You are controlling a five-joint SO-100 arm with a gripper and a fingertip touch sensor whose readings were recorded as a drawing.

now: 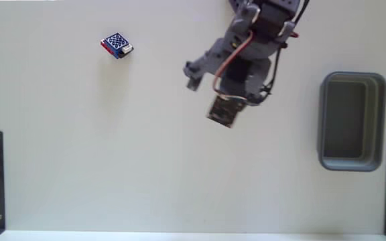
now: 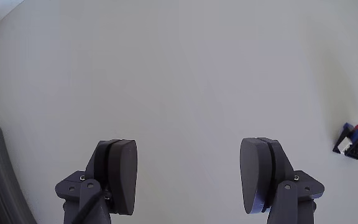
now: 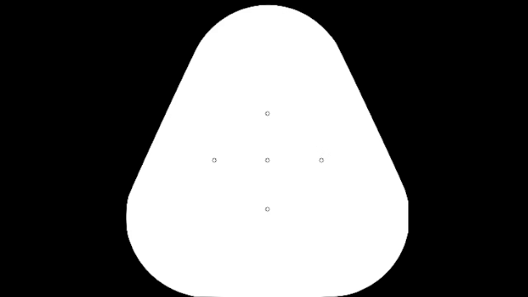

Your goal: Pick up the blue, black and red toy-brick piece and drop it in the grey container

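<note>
The small square toy-brick piece with a studded blue top, red side layer and a tiny white bit (image 1: 117, 45) lies on the pale table (image 1: 112, 167) at about ten o'clock in the fixed view, well apart from the arm at roughly one o'clock. The grey rounded-rectangular plastic container with a thick rim and darker inside (image 1: 352, 121) sits at three o'clock, near the right edge, with nothing visible in it.

In the wrist view the two-finger gripper (image 2: 188, 177) has its jaws spread wide and released, with only bare table between the dark pads (image 2: 124, 174). The brick (image 2: 353, 140) shows at about three o'clock of that view, far off the gap's centre line.

The step in hand looks like the approach. To do it well, the wrist should probably swing until the brick sits centred between the pads, with its flat sides square to them, before descending. Closing on a corner would likely twist so small a block out of the grip.
</note>
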